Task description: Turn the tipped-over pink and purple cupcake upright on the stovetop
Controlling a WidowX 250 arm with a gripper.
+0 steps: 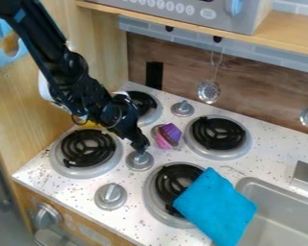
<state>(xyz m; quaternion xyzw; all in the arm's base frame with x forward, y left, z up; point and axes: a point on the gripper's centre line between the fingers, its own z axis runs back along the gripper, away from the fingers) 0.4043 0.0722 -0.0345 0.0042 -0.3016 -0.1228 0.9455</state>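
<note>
The gripper (pixel 141 144) hangs at the middle of the stove top, its tip at a silver knob (pixel 140 161) between the burners; whether they touch I cannot tell. Just right of it lies a pink and purple cup-like toy (pixel 167 135), tipped on its side beside the back right burner (pixel 218 133). A blue cloth (pixel 216 207) covers part of the front right burner (pixel 166 186) and overlaps the sink's edge. Something yellow (pixel 88 124) sits behind the arm, mostly hidden, near the left burner (pixel 85 153).
More knobs stand at the front (pixel 110 196) and back (pixel 182 108). The grey sink (pixel 250 185) is at the lower right. A ladle (pixel 209 90) hangs on the back wall, below a wooden shelf (pixel 201 25). A wooden side wall (pixel 21 115) rises at the left.
</note>
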